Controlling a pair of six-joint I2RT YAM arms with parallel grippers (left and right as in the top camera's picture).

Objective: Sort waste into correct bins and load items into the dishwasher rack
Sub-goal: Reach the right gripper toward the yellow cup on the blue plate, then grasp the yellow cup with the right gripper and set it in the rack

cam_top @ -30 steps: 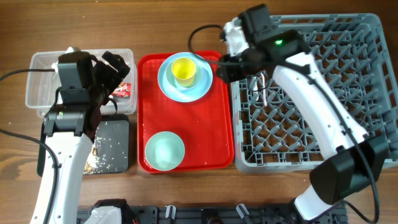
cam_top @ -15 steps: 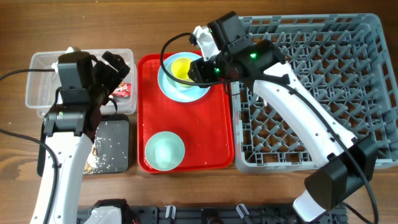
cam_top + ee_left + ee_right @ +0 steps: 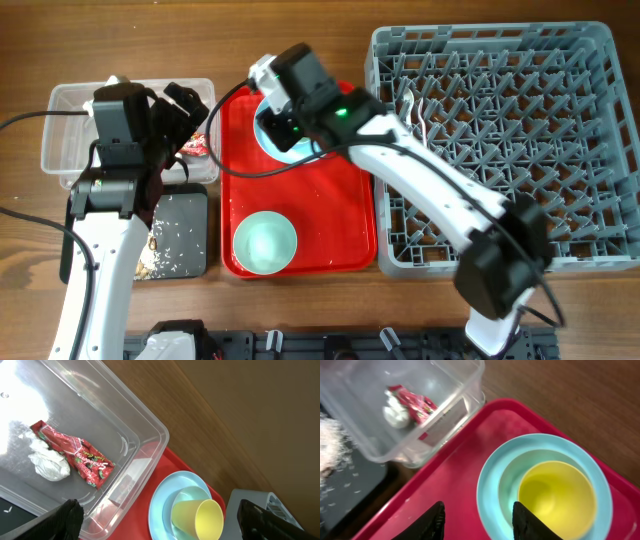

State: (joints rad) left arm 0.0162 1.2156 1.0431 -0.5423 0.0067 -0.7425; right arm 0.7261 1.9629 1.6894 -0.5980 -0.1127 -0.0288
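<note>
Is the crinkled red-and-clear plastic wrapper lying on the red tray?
No, that wrapper lies inside the clear plastic rectangular tub, beside the crumpled white tissue.

Large red plastic tray (image 3: pixel 330 210) with raised rim, lying flat on brown wooden table (image 3: pixel 150 40)

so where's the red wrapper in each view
overhead: red wrapper at the left, in the lower right corner of the clear tub.
left wrist: wrapper left of centre, touching the white tissue.
right wrist: wrapper upper left, tissue beside it.
shared landmark: the clear tub it lies in.
</note>
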